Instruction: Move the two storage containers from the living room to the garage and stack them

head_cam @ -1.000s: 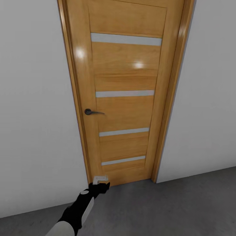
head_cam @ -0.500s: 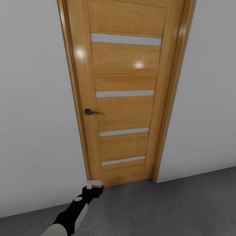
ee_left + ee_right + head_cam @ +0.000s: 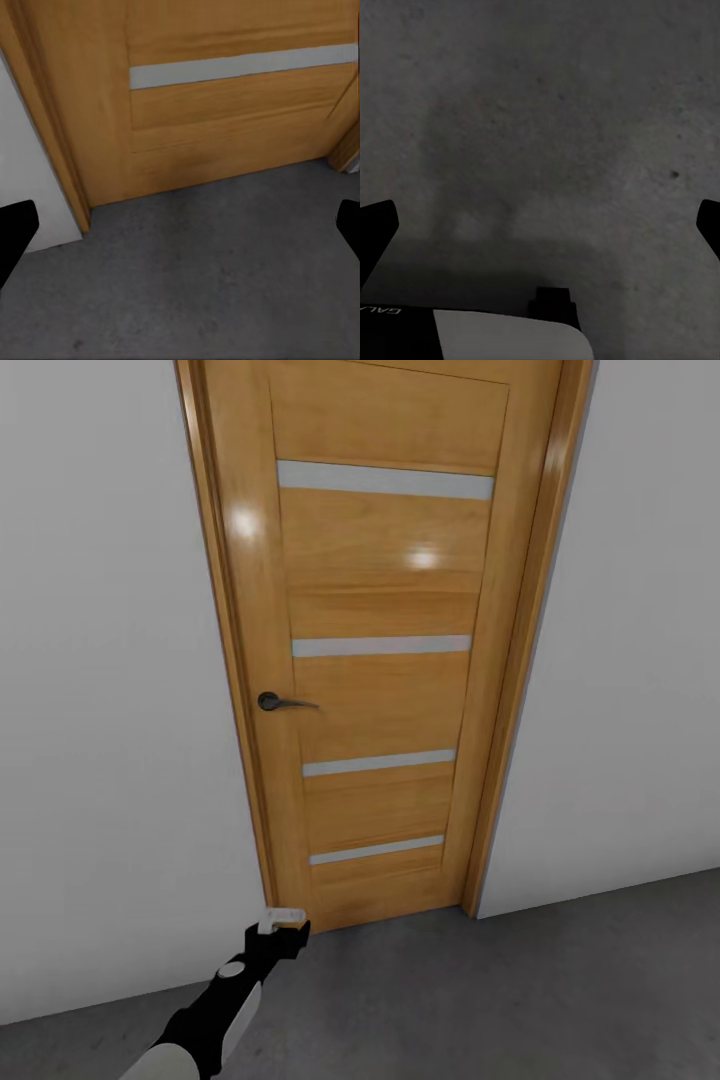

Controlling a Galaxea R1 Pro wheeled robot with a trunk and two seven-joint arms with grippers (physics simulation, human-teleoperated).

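Observation:
The two storage containers are out of view. I face a shut wooden door [image 3: 385, 610] from a rough dark-grey concrete floor [image 3: 500, 1000]. My left gripper [image 3: 282, 916] reaches down toward the door's bottom corner on the handle side, well above the floor. In the left wrist view the left gripper [image 3: 180, 232] is open, its black fingertips [image 3: 13, 232] far apart with nothing between them, facing the door's foot. The right gripper [image 3: 540, 225] points down at bare concrete, open and holding nothing.
The door has a dark lever handle [image 3: 283, 703], several pale horizontal strips and a wooden frame [image 3: 520, 660]. Plain pale-grey walls [image 3: 110, 710] stand on both sides. A white part of my own body [image 3: 487, 337] shows in the right wrist view.
My left arm has drawn back a little to the left and lower, away from the door's foot. The door and the camera have not moved.

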